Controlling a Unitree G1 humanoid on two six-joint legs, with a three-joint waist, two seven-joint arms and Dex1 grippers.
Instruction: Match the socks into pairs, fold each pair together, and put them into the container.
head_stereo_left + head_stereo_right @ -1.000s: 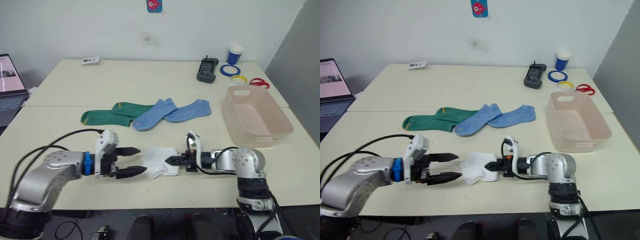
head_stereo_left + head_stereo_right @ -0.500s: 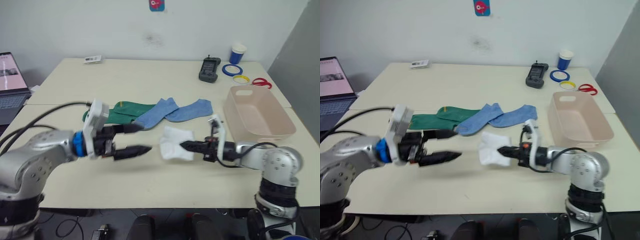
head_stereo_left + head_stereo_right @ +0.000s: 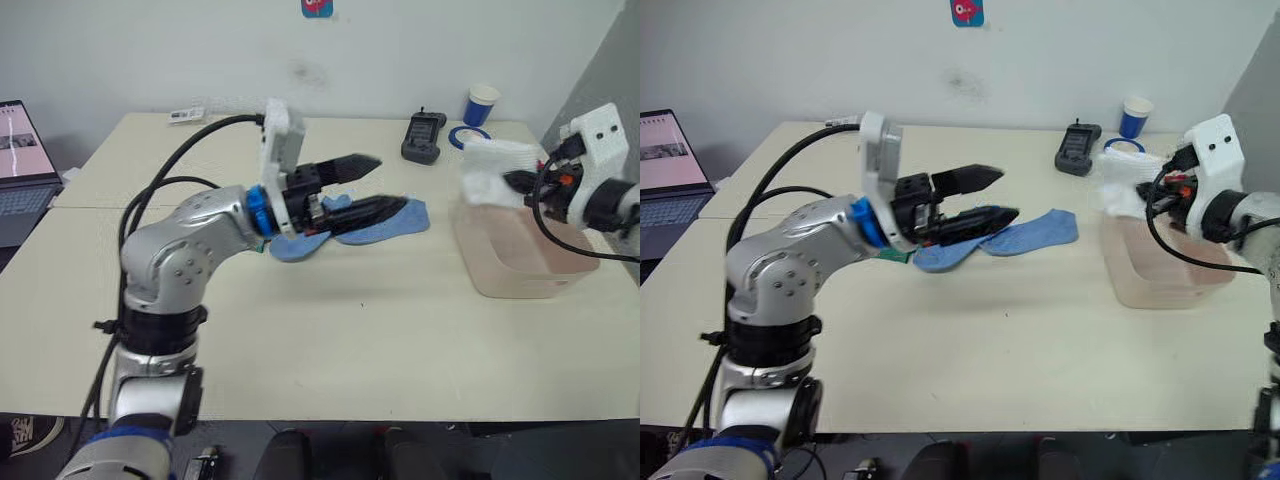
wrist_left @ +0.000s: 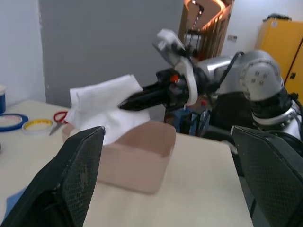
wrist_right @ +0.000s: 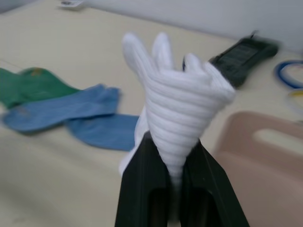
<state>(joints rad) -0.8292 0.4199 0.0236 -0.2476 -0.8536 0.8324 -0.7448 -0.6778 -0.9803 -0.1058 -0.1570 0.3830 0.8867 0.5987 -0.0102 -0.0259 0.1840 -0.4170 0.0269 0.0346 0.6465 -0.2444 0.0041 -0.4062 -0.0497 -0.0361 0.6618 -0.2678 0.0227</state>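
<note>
My right gripper (image 3: 512,181) is shut on the folded white pair of socks (image 3: 488,167) and holds it in the air over the near left end of the pale pink container (image 3: 523,262). In the right wrist view the white socks (image 5: 177,97) bulge out above the closed fingers (image 5: 142,179). My left gripper (image 3: 388,182) is open and empty, raised over the two light blue socks (image 3: 395,216) on the table. The green socks (image 5: 29,84) lie beside the blue ones (image 5: 61,112), mostly hidden behind my left arm in the eye views.
A black handset (image 3: 420,137), a blue cup (image 3: 482,103) and tape rings (image 3: 462,135) sit at the table's far right. A laptop (image 3: 20,170) stands on the left, and a small card (image 3: 185,113) lies at the far edge. Red scissors (image 4: 57,116) lie behind the container.
My right gripper has carried the white pair up and to the right, from the table's middle to above the container. My left arm has risen and swung right over the coloured socks, still open.
</note>
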